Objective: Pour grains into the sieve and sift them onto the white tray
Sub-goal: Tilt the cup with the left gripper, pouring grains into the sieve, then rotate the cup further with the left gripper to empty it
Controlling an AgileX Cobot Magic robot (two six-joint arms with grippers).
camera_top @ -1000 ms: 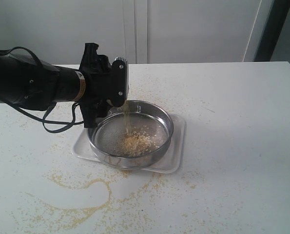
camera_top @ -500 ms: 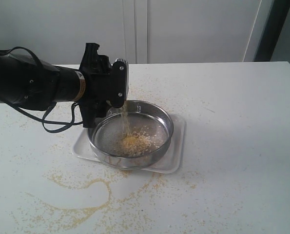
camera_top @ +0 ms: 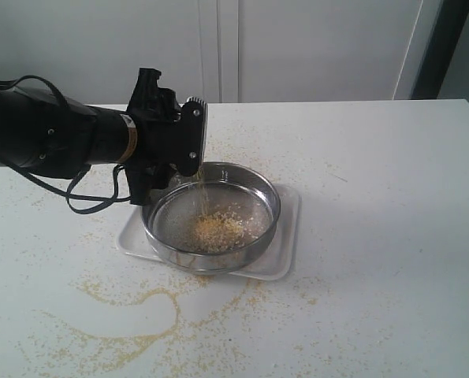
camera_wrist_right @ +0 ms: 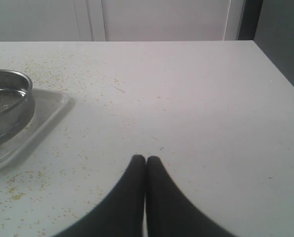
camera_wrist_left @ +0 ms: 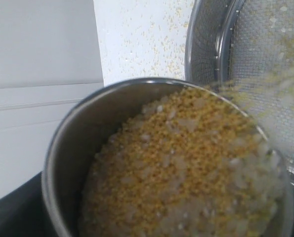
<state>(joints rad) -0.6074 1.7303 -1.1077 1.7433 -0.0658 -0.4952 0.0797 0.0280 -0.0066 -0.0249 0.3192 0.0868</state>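
Exterior view first: the black left gripper (camera_top: 188, 142) hangs over the back-left edge of the sieve (camera_top: 254, 240). A thin golden thread of grains (camera_top: 217, 231) drops from it onto a rough, crumbly heap on the fine grey mesh. The sieve is round, shallow and shiny-walled, lying flat with its mouth up. It sits inside the white tray (camera_top: 288, 228), a smooth rounded-corner rectangle whose long side runs across the view. The matte white tabletop (camera_top: 376, 197) is peppered with strays, and a curling yellow spilled trail (camera_top: 169, 299) lies in front of the tray. Against a second ago the arm has barely shifted, the stream still runs, and the heap's crest looks a touch yellower.

Left wrist view now: the steel cup (camera_wrist_left: 63, 133) fills the picture, smooth and round-rimmed, tipped so its mouth points toward the sieve's mesh wall. It is packed with fine golden meal and paler, coarser bits, blurring as they spill over the lip. The gripper's fingers show dark at the lower left and right edges here, and the gripper carries the cup aloft, spread wide around it.

Right wrist view: the right gripper (camera_wrist_right: 146, 159) has its dark tapered fingers pressed tight together with nothing between them. It hovers over bare tabletop, well apart from the tray and sieve.
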